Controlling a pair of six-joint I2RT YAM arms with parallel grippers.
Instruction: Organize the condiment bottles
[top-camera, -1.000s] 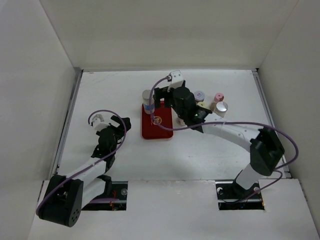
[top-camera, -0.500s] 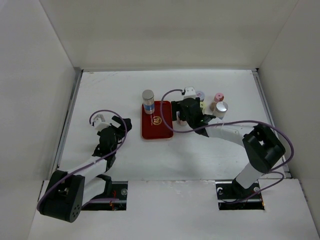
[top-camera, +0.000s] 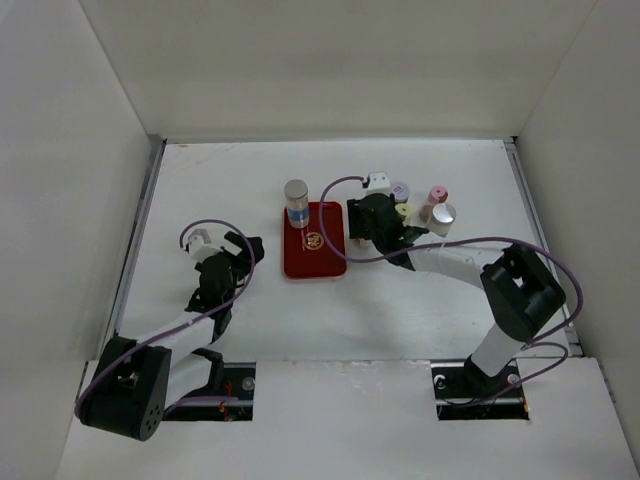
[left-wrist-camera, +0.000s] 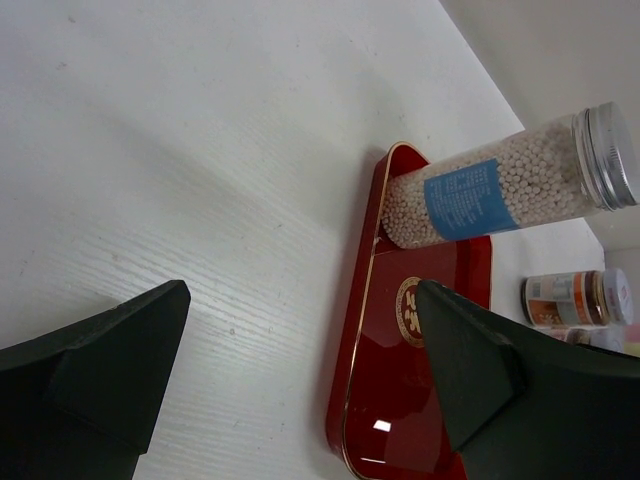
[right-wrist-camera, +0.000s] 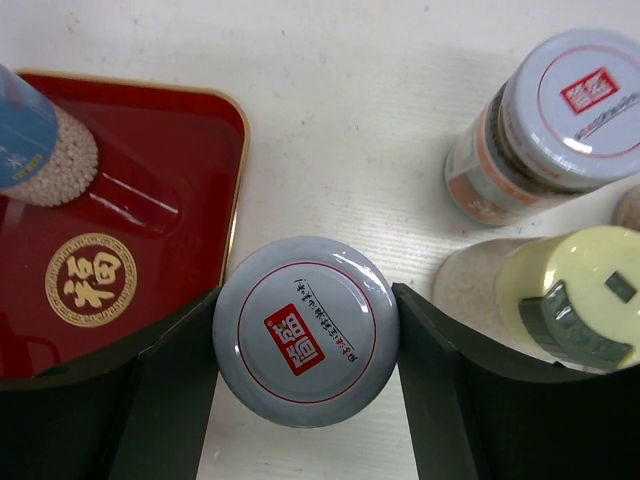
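One tall blue-label jar (top-camera: 296, 203) stood upright on the far left corner of the red tray (top-camera: 314, 243). It was filled with pale beads and capped in silver. Seen from the left wrist, it (left-wrist-camera: 500, 185) sat just inside the tray's gold-edged rim (left-wrist-camera: 352, 360), and the rest of the tray held only its gold emblem.

Just off the tray's right edge, the right gripper (top-camera: 362, 222) was lowered over a grey-capped jar (right-wrist-camera: 305, 330). The right wrist view showed its two dark fingers (right-wrist-camera: 165, 390) pressed against opposite sides of that cap, so the jaws were closed on the jar. Whether the jar rested on the table or was lifted could not be told. The left finger lay close to the tray's right rim (right-wrist-camera: 238, 190), with little room between them.

Further right of the tray, the other jars crowded in. A cream-capped jar (right-wrist-camera: 560, 295) stood just beside the right finger, and a red-and-white labelled jar (right-wrist-camera: 555, 120) stood beyond it. From the top view, a pink-capped jar (top-camera: 437, 194) and a silver-capped jar (top-camera: 443, 213) stood together, farthest right of the tray.

The left gripper (top-camera: 235, 250) hung well to the left of the tray, over the bare white table (top-camera: 220, 180). Its jaws were spread wide and held nothing.
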